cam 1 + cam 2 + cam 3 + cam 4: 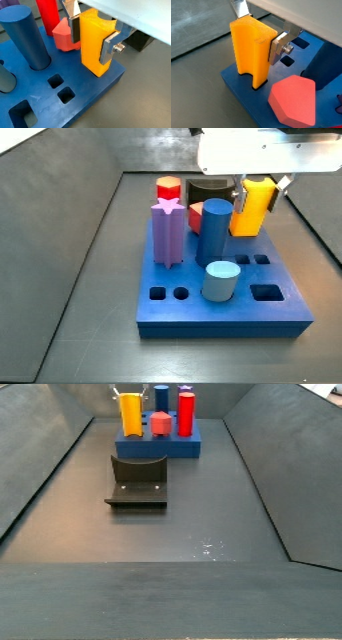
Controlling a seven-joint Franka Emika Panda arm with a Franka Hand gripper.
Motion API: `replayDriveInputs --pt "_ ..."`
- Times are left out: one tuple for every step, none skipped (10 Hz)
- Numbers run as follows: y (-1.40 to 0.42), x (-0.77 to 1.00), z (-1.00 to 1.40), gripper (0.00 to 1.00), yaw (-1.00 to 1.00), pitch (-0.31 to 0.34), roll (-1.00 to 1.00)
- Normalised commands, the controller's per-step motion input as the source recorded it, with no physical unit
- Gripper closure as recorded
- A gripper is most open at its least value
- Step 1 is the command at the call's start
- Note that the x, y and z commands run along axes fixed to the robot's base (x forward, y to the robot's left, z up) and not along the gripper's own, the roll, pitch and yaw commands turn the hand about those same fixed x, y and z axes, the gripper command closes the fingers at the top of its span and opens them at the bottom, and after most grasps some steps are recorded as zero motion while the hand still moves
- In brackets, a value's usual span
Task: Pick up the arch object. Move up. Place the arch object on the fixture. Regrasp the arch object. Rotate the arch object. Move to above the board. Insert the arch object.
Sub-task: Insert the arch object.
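Gripper [92,34] clamps the arch object [95,44] upright between its fingers [111,45], lower end touching the board [87,95] at a corner; a red peg [64,36] stands just beyond it

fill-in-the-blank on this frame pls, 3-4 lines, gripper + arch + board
1. The gripper is closed on the ____ arch object.
2. The arch object stands upright with its lower end at the ____ board.
3. In a side view the fixture sits on the floor with ____ resting on it.
4. The short red peg next to the arch object has a ____ top.

Missing words: yellow-orange; blue; nothing; hexagonal
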Motion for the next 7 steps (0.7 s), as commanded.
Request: replayDriveInputs --pt "-0.03 -0.21 -0.07 1.00 -0.06 0.000 0.00" --pt "0.00 -0.18 -0.09 1.00 -0.13 0.000 -0.01" --pt "0.00 -0.09 -0.14 1.00 -0.17 -0.001 -0.04" --pt "0.00 0.00 -0.28 1.00 -0.21 -0.043 -0.03" --pt "0.00 0.10 -0.41 1.00 -0.24 -0.073 -0.02" --pt "0.00 0.18 -0.51 1.00 -0.23 -0.083 -0.02" --pt "0.03 0.18 -0.56 1.00 -0.19 -0.109 -0.03"
